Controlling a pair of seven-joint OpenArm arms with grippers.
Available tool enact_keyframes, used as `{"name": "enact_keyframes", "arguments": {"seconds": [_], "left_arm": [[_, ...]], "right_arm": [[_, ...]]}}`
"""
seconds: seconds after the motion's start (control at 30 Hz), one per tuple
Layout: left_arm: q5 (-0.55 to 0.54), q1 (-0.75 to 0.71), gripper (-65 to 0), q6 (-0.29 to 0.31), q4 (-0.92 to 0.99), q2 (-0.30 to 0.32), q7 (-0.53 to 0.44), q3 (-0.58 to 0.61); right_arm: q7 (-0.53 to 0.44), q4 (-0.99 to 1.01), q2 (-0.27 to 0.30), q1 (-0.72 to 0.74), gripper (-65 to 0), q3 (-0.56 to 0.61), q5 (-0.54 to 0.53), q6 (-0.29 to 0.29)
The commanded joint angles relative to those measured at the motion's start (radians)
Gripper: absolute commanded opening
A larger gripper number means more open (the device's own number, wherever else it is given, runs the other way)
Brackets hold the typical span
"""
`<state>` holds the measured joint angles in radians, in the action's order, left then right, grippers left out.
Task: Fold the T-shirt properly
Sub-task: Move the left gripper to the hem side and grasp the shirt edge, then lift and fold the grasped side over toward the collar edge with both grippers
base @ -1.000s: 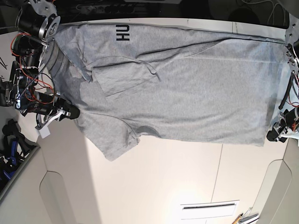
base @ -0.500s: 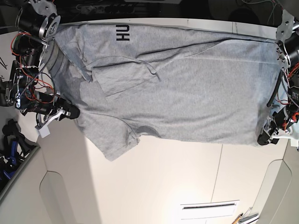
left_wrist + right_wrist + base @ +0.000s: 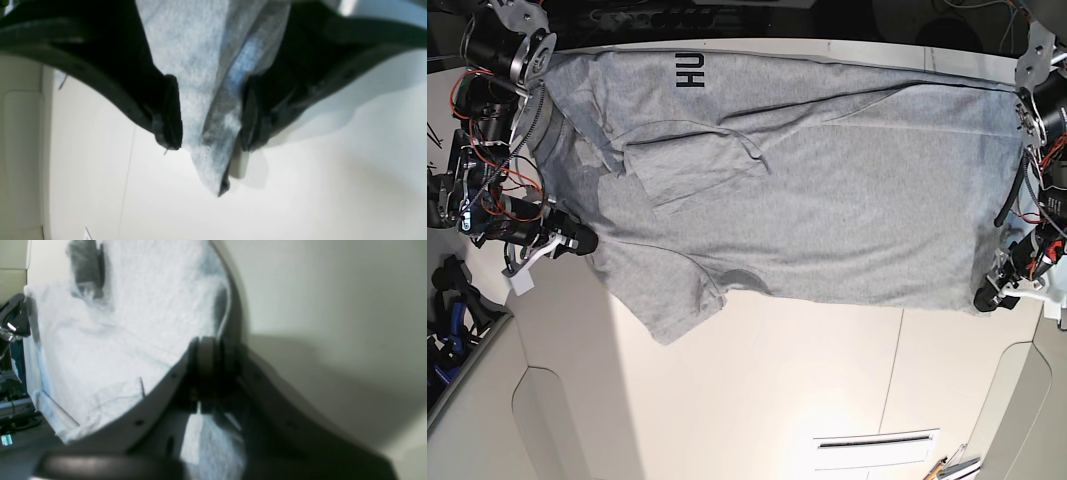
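The light grey T-shirt (image 3: 827, 200) lies spread across the white table (image 3: 757, 390), with dark letters "HU" (image 3: 690, 70) at its far edge. One short sleeve (image 3: 672, 310) points toward the near side. My right gripper (image 3: 579, 240) is at the shirt's left end; in the right wrist view its fingers (image 3: 208, 350) are pressed together on the shirt's edge (image 3: 133, 306). My left gripper (image 3: 987, 298) is at the near right hem corner. In the left wrist view (image 3: 210, 143) its two black fingers have a bunched fold of the shirt (image 3: 200, 83) between them, the corner poking out below.
A small white piece is part of the right gripper. A white slotted panel (image 3: 877, 450) sits in the near table surface. Dark clutter and cables (image 3: 452, 310) line the left edge. Arm bases stand at the far left (image 3: 507, 45) and far right (image 3: 1042, 60) corners.
The left gripper has moved in along the base view's right edge onto the shirt's near hem corner. The right arm and the shirt's lie look unchanged.
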<state>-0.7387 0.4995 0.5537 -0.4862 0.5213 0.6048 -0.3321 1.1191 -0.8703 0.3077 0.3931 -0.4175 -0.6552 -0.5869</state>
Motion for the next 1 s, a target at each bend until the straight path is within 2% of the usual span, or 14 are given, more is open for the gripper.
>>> {"name": "enact_keyframes", "arguments": {"seconds": [0.0,0.2,0.23,0.33,0.43,0.5,0.6,0.7,0.97], "left_arm": [[0.042,0.016,-32.1,-0.023,-0.005,0.011,0.018,0.017],[0.067,0.016,-32.2,-0.027,-0.005,0.011,-0.038,0.107],[0.067,0.016,-34.2,-0.027,-0.005,0.011,-0.04,0.109],[0.066,0.016,-50.4,-0.027,-0.006,0.011,-0.049,0.109],[0.063,0.016,-65.0,-0.027,-0.013,0.014,-0.056,0.109],[0.061,0.016,-65.0,-0.025,-0.029,0.018,-0.056,0.109],[0.061,0.014,-65.0,0.034,-0.072,0.035,-0.055,0.109],[0.023,0.01,-65.0,0.042,-0.125,0.063,-0.038,0.109],[-0.193,0.005,-65.0,0.144,-0.214,0.129,0.188,0.109]], "right_arm": [[0.014,-0.008,0.013,0.011,-65.0,0.001,0.026,0.004],[0.014,-0.008,0.013,0.011,-65.0,0.001,0.026,0.004],[0.014,-0.008,0.013,0.011,-65.0,0.001,0.026,0.004],[0.014,-0.008,0.013,0.011,-65.0,0.001,0.024,0.005],[0.015,-0.01,0.013,0.011,-65.0,0.001,-0.031,0.005],[0.015,-0.015,0.013,0.011,-65.0,0.001,-0.073,0.005],[0.044,-0.046,0.013,0.011,-65.0,0.001,-0.103,0.004],[0.095,-0.101,0.014,0.011,-65.0,0.001,-0.119,0.004],[0.196,-0.286,0.014,0.0,-65.0,0.001,-0.19,0.003]]}}
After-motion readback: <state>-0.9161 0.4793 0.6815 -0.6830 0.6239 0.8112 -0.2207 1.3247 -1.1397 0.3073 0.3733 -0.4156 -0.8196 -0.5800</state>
